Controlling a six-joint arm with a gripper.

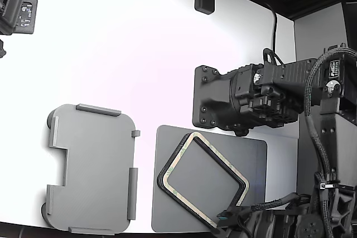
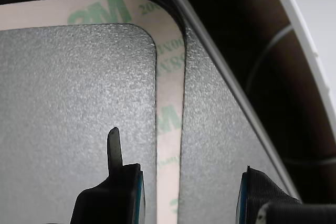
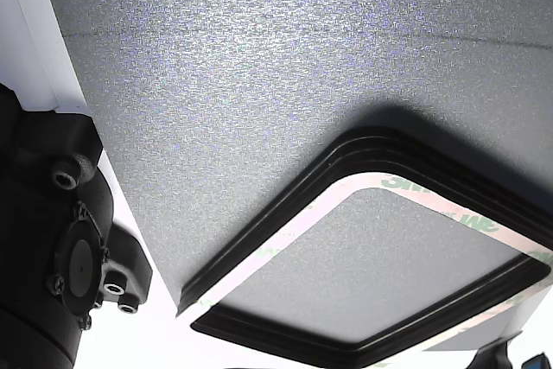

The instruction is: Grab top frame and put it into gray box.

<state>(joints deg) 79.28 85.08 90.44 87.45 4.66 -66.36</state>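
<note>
**Heads up: easy to grab the whole stack here**

Biggest risk you've got is pinching more than one layer; the top frame (image 2: 169, 129) sits on a stack of black-edged frames (image 3: 259, 244), so if your jaws bite too deep you'll probably lift the black one with it, or drag the pile across the dark gray mat (image 1: 251, 154); come in too shallow and the thin strip likely just slips out; it also looks floppy, so it may sag or twist on the way over.

In the wrist view your gripper (image 2: 189, 192) is spread wide and holding nothing; one finger sits over the mat inside the frame's open centre, the other outside the frame's edge, so one side strip runs between the jaws, a bit nearer the inner finger; can't tell if the tips are touching the mat yet.

In the exterior view the frame lies tilted on the mat, and the gray box (image 1: 92, 168) sits just beside the mat on that view's left, with nothing in it.
</note>
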